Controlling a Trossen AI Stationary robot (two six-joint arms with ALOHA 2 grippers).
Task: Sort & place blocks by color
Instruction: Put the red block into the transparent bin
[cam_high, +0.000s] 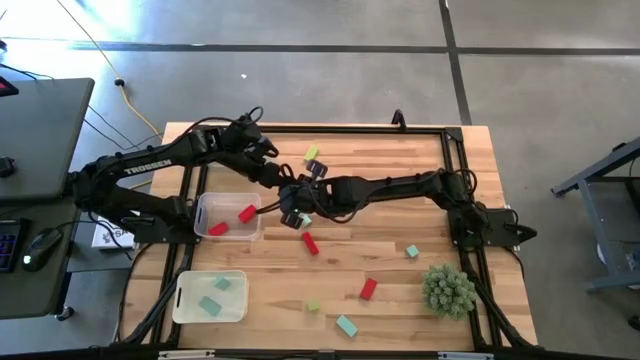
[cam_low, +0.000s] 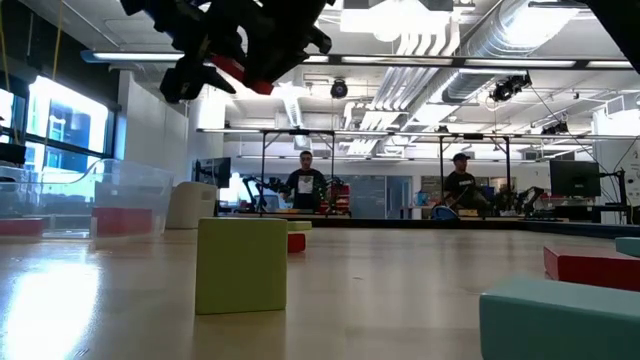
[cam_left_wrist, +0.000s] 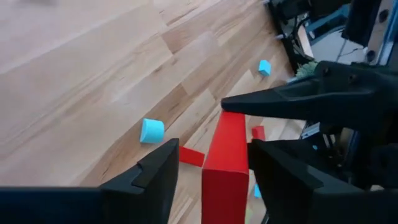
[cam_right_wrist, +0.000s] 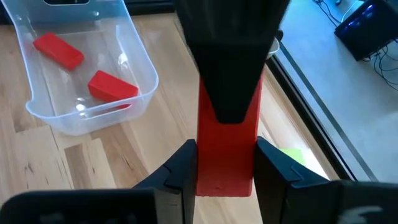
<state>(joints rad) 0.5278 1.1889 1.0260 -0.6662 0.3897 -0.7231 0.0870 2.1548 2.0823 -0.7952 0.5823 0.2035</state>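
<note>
Both hands meet mid-table: right hand (cam_right_wrist: 225, 180) clamped, left hand (cam_left_wrist: 211, 180) apart.

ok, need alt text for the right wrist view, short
A long red rectangular block is clamped upright between the right gripper's two dark fingers, with another dark gripper finger overlapping its upper part. Behind it, a clear plastic bin on the wooden table holds two smaller red blocks.

Two dark arms, black cables looped along the links; white TROSSEN lettering on left arm (cam_high: 140, 168). Matte black angular fingers (cam_left_wrist: 149, 180), wedge-shaped, on both grippers.
</note>
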